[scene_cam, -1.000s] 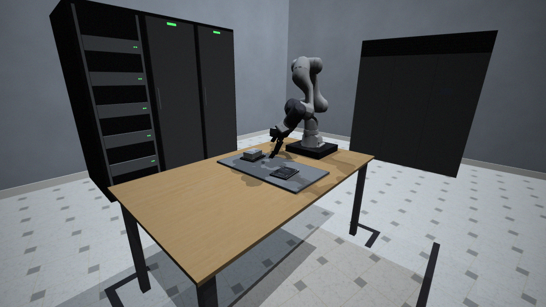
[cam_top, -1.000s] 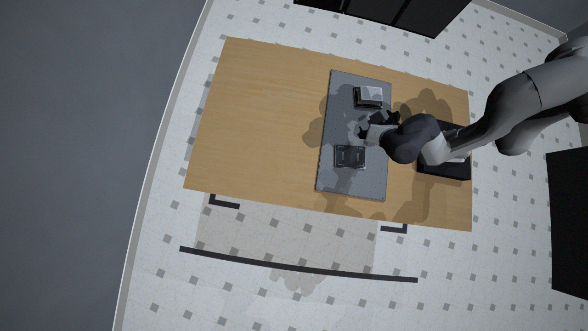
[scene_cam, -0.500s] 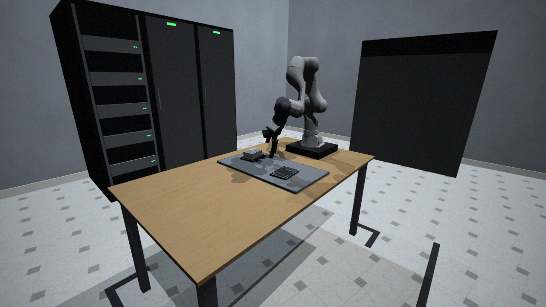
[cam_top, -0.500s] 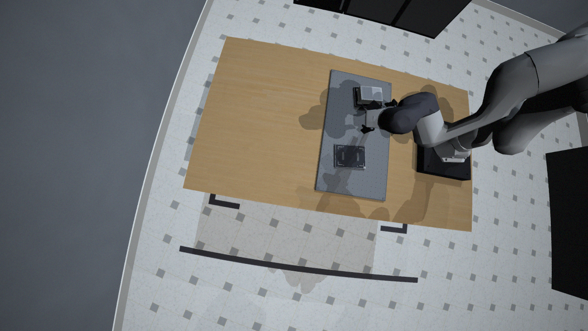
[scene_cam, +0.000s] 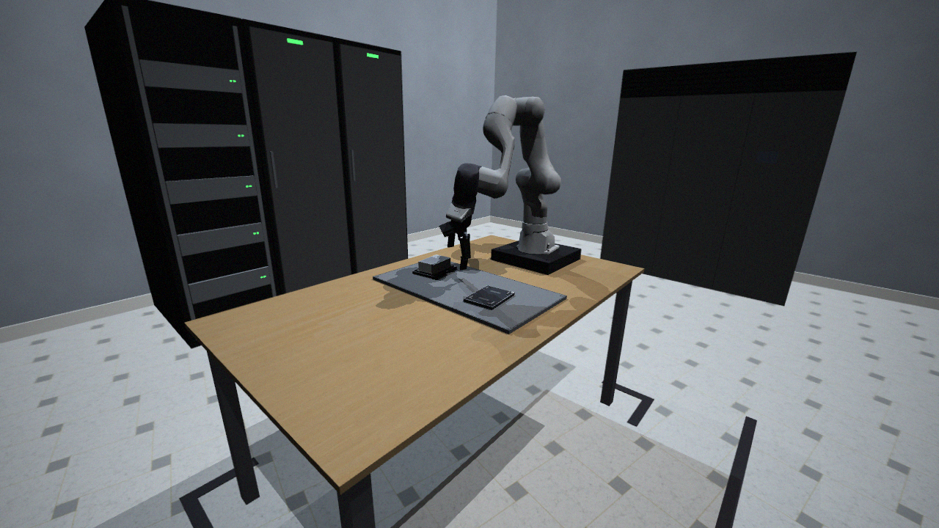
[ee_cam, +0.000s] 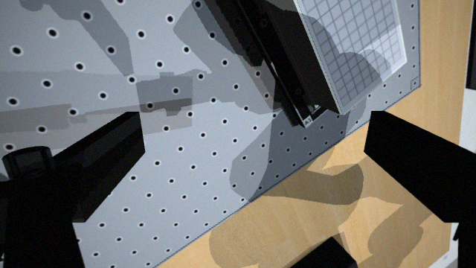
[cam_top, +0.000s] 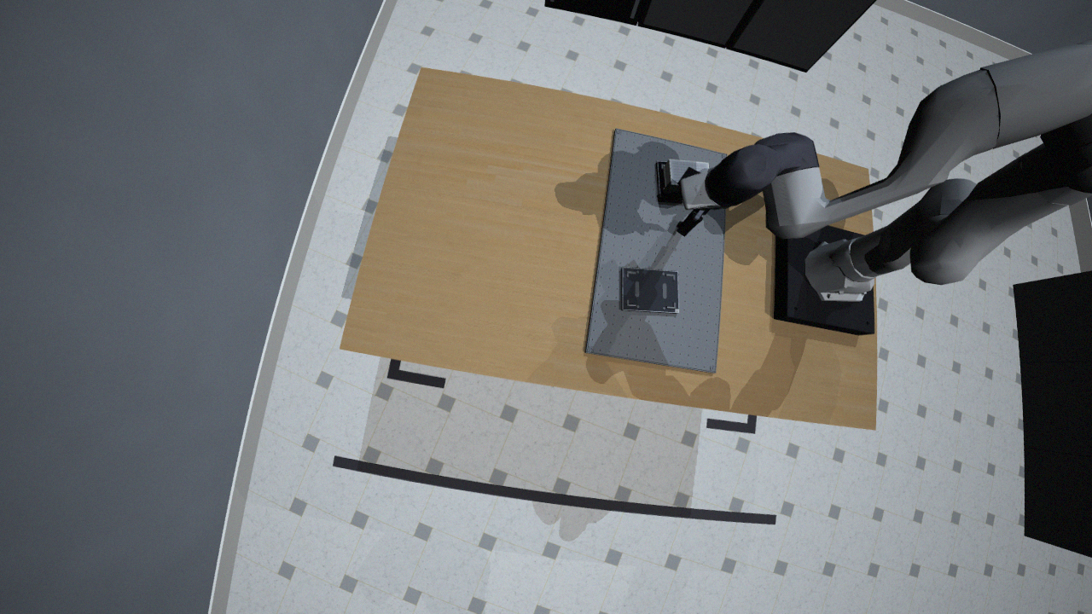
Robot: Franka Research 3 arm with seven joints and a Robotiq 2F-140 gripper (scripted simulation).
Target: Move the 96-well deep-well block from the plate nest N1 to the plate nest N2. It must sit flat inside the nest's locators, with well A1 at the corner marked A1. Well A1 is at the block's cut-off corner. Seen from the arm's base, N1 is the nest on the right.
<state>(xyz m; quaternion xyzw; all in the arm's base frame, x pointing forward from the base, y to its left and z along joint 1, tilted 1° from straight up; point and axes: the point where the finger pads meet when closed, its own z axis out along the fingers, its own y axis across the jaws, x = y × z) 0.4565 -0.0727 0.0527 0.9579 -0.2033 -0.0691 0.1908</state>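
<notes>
The white 96-well deep-well block (cam_top: 687, 166) sits in the black nest N1 (cam_top: 670, 185) at the far end of the grey perforated plate (cam_top: 656, 251); the arm partly covers it from above. It also shows in the side view (scene_cam: 434, 264) and at the top right of the wrist view (ee_cam: 353, 48), where the nest's A1 label (ee_cam: 308, 120) is next to the block's near corner. The empty nest N2 (cam_top: 648, 290) (scene_cam: 488, 296) lies further along the plate. My gripper (cam_top: 689, 221) (scene_cam: 461, 246) (ee_cam: 254, 132) is open and empty, above the plate beside the block and apart from it.
The arm's black base pedestal (cam_top: 824, 282) stands on the wooden table beside the plate. Tall black cabinets (scene_cam: 262, 150) stand behind the table, and a dark panel (scene_cam: 715, 170) stands to the right. The plate's edge and the table top show under my fingers in the wrist view.
</notes>
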